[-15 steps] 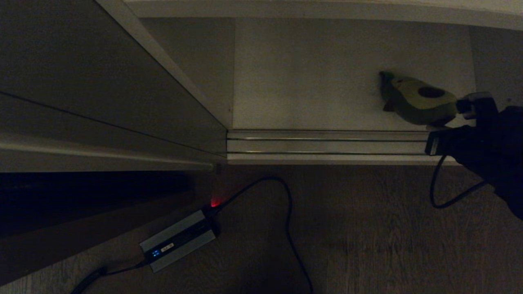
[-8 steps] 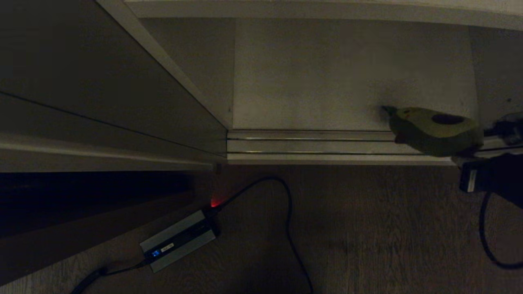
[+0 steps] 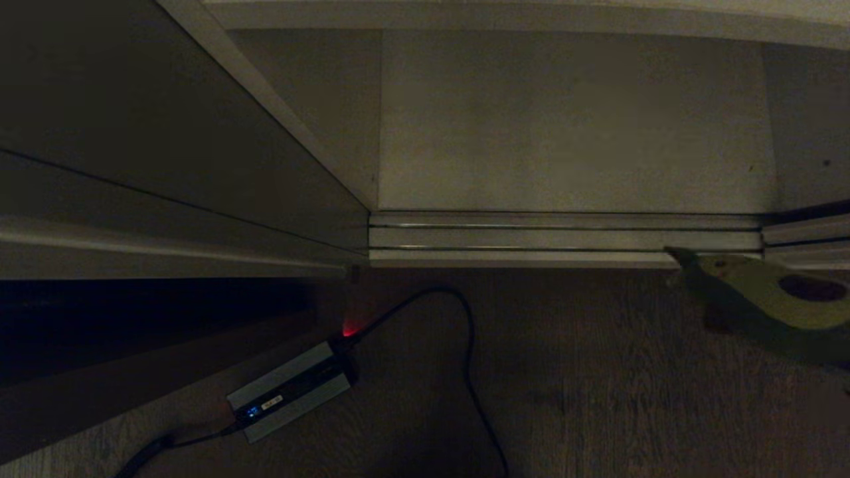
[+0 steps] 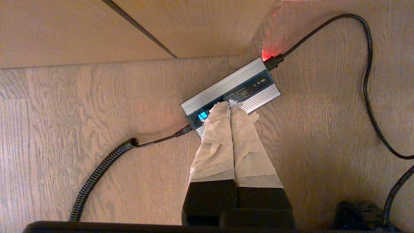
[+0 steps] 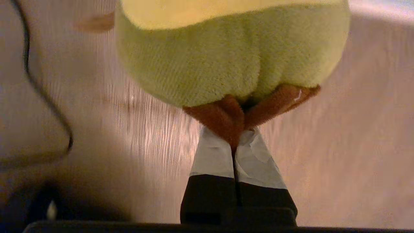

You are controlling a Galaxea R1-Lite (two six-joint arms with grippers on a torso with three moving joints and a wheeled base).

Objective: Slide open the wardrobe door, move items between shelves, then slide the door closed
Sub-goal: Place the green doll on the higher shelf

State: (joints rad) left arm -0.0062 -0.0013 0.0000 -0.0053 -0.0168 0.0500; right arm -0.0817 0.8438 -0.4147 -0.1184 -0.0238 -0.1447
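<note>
floor fills the lower part of the head view, dark wood (image 3: 597,398), with the ribbed metal track (image 3: 564,238) running across above it. beyond the track lies the off-white shelf (image 3: 571,119) of the wardrobe interior, bare where it shows. the sliding wardrobe door (image 3: 133,133) stands at the left, its pale panel edged by a thin light frame, pushed aside so the interior at the middle and right is exposed. the avocado plush (image 3: 777,295) hangs at the right edge, out in front of the track and over the floor, its stem end pointing left and its dark pit facing up. the arm that carries it is not visible here. a grey box (image 3: 289,390) with a blue light lies on the floor at lower left, and a black cable (image 3: 465,345) loops away from a red glow at its end.

in the left wrist view, the left tool (image 4: 230,111) hangs above the grey box, its two taped fingers (image 4: 216,136) pressed flat together with nothing between them. a coiled cable (image 4: 100,168) leaves one end of the box across the wood floor.

in the right wrist view, the right tool (image 5: 235,142) is closed on the avocado plush's brown legs (image 5: 226,118), pinching them between its taped tips, while the yellow-green body bulges just beyond the fingers. blurred floor lies behind.
</note>
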